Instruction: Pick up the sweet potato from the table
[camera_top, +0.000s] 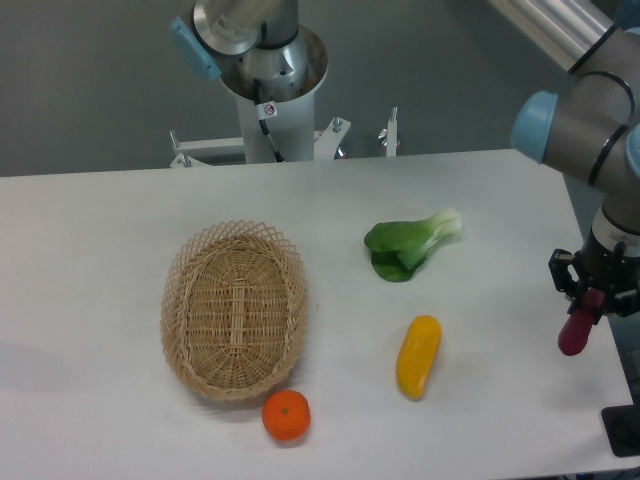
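Now my gripper (590, 298) pinches the sweet potato (577, 330), hanging nearly upright over the table's (100, 230) right edge, at three o'clock from the yellow vegetable (418, 356).

Bright, even overhead light; the large flat white tabletop (120, 230) reads near overexposed w/ a slight bluish cast. Shadows soft & short: faint one under the oval woven wicker basket (235, 310), small ones beside the fat yellow-orange oblong vegetable (418, 356) & the round orange fruit (286, 415). Mild glare on the shiny metal arm tube (555, 25) at top right. Focus acceptable overall, fine detail a bit soft; grey backdrop dimmer.
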